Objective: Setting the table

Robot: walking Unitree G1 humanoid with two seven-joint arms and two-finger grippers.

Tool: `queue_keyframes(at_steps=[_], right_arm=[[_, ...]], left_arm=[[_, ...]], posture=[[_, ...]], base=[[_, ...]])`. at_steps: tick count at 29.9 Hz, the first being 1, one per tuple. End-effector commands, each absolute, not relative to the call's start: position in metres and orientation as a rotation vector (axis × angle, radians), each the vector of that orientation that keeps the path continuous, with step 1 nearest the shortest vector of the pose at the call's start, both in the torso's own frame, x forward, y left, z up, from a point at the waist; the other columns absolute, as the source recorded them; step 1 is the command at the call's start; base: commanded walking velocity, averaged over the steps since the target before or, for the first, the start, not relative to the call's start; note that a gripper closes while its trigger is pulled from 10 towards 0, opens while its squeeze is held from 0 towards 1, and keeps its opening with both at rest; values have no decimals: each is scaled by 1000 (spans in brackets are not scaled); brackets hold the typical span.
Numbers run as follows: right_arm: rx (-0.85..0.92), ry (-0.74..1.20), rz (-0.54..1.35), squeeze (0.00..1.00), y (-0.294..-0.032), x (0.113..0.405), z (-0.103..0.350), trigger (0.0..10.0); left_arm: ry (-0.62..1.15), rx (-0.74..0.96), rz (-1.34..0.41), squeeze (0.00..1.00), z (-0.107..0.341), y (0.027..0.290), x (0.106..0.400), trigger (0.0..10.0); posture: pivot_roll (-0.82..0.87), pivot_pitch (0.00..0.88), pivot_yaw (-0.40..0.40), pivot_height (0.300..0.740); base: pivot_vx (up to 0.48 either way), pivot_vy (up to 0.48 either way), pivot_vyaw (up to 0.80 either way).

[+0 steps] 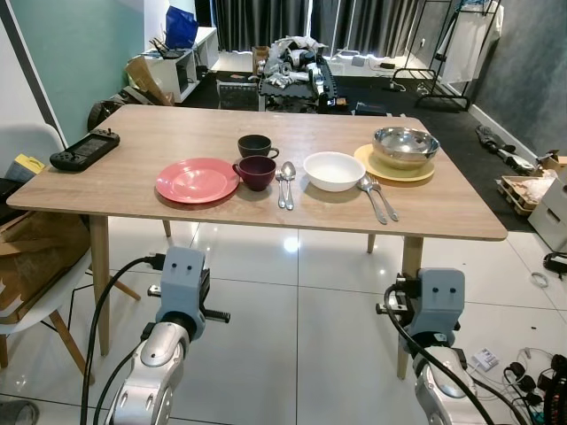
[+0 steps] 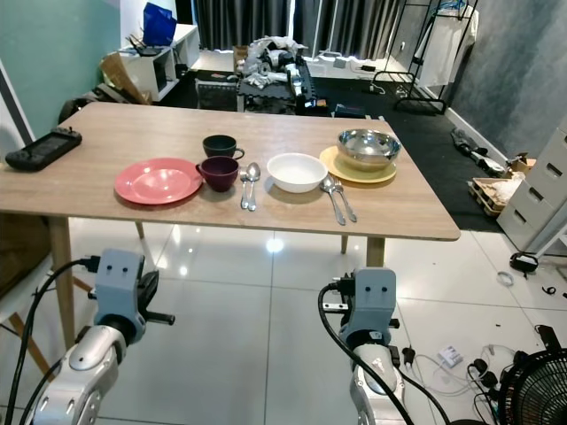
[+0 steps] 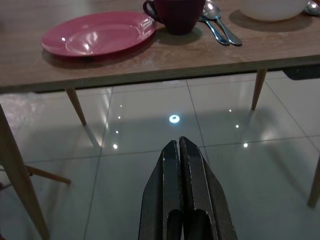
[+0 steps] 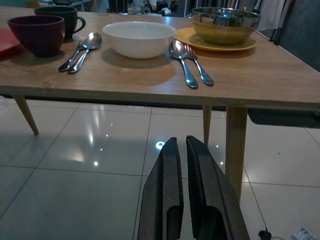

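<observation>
I stand back from a wooden tabletop (image 1: 133, 168), both arms low in front of me above the glossy tiled floor. My left gripper (image 3: 181, 150) hangs below the table edge with its fingers pressed together and holding nothing. My right gripper (image 4: 181, 147) is at the same height, its fingers nearly closed with only a thin slit between them, also holding nothing.

The dishes lie in a row along the near half of the tabletop. From my left: a pink plate (image 1: 197, 180), a maroon cup (image 1: 256, 172) just beside its rim, a dark green cup (image 1: 255, 145) behind that, a fork and spoon (image 1: 284, 184) lying together, a white bowl (image 1: 334, 170), a second spoon and fork (image 1: 377, 197), and a steel bowl (image 1: 405, 146) sitting on a yellow plate (image 1: 423, 172). A black handheld console (image 1: 85, 149) lies well apart at the far left.

I judge the plates and white bowl to be rigid, glazed, slippery and breakable, best pinched at the rim. The cups offer handles. The steel bowl looks light and smooth. The cutlery is thin and flat, best pinched across the handle.
</observation>
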State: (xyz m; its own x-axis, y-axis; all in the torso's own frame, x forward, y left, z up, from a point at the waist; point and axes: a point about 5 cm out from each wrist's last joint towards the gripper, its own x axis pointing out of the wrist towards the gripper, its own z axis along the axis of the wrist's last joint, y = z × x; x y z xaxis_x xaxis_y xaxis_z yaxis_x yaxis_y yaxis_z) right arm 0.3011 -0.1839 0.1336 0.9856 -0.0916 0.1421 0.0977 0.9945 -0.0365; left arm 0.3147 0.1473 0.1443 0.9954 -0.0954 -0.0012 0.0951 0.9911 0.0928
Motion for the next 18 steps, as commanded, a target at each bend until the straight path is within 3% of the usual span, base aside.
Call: queue_keyframes(at_steps=[1, 18], right_arm=[[-46, -120, -94, 0, -183, 297, 128, 10000], [-69, -80, -126, 0, -194, 277, 115, 10000]], left_arm=[[14, 102, -101, 0, 139, 149, 311, 10000], [43, 94, -138, 0, 129, 152, 300, 10000]], posture=[[109, 54, 63, 740], [99, 49, 62, 740]], base=[[0, 0, 0], [0, 0, 0]])
